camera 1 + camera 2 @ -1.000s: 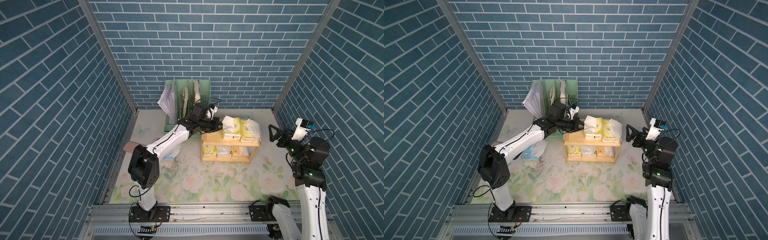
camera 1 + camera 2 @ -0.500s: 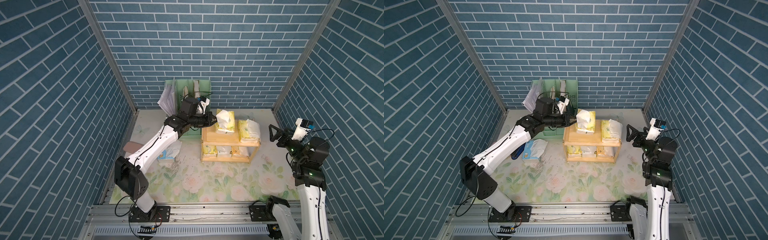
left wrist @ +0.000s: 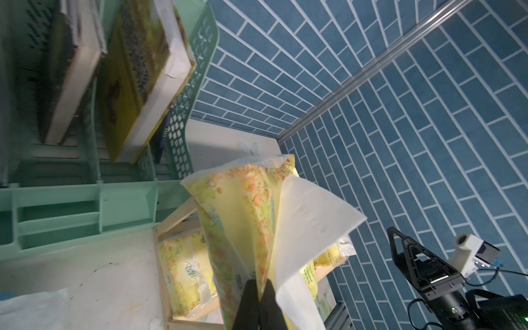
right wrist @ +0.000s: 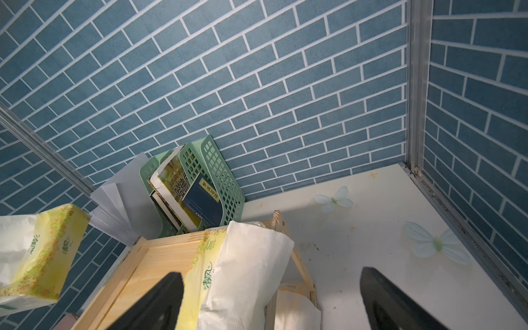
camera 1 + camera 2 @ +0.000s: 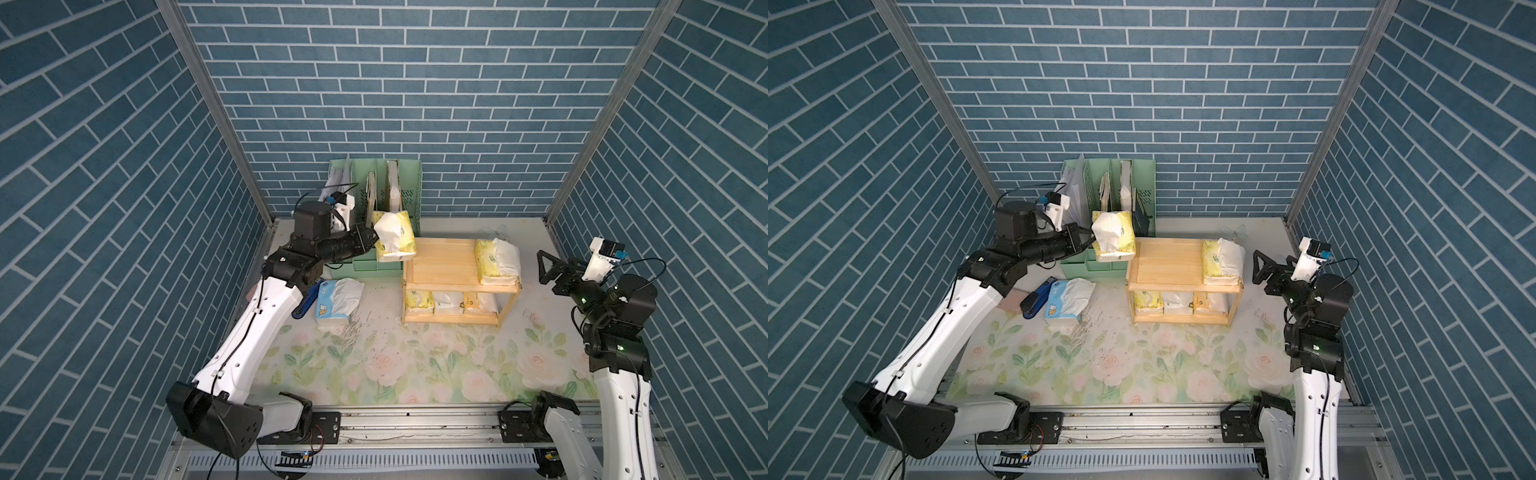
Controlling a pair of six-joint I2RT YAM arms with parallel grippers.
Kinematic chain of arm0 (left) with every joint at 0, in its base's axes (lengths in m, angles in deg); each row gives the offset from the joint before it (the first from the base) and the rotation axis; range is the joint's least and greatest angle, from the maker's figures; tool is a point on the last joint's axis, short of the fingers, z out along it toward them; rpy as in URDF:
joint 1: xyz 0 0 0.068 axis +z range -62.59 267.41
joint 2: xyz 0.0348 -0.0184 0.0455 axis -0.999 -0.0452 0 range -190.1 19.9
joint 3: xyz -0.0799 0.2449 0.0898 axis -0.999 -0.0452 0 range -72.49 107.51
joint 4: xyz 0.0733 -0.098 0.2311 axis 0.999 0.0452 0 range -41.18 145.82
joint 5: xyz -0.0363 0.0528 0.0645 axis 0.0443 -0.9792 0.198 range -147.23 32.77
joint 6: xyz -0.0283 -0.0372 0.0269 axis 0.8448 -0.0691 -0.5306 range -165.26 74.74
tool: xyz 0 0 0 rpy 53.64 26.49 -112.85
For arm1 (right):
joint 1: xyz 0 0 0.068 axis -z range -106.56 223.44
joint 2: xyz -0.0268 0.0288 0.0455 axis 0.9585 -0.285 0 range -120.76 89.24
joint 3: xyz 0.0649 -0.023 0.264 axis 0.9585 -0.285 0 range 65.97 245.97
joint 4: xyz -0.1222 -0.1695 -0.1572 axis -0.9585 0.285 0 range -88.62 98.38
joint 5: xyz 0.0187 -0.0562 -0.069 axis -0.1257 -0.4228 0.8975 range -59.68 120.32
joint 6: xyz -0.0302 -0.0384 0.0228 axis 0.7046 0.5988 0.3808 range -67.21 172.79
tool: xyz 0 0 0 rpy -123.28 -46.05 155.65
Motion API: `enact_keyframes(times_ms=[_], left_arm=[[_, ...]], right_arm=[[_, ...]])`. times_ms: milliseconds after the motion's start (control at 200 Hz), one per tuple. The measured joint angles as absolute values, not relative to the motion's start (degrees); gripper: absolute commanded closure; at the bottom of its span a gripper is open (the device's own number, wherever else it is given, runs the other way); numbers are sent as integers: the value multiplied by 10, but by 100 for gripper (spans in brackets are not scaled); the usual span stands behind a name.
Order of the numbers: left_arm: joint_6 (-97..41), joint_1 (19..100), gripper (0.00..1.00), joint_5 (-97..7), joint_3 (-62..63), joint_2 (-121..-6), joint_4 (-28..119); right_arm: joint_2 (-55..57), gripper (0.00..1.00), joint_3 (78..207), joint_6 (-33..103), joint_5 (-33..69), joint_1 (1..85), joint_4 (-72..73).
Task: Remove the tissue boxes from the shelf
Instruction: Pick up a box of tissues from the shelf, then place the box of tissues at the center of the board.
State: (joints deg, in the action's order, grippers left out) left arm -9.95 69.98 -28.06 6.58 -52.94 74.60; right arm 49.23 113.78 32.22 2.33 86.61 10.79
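Just beside shelf top board: pale yellow tissue pack pinched by its edge in clenched left hand; right hand spread wide, empty.

We find the shelf toward the back of the surface, the file organizer behind it to the left. On its top board one tissue pack lies at the right end; three more packs sit side by side on the lower tier. A fifth pack hangs in the left jaws before the organizer, just left of the top board. A sixth pack lies on the surface left of the shelf, a stapler at its left.
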Motion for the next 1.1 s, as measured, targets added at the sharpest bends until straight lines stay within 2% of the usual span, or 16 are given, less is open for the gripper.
enact_keyframes(times_ms=[360,1100], left_arm=[[-140,774,100,-281,-23,-483,786],[-214,754,100,-250,-131,-631,724]], right_arm=[[491,0,1138,322,25,866,108],[482,0,1138,322,26,866,112]])
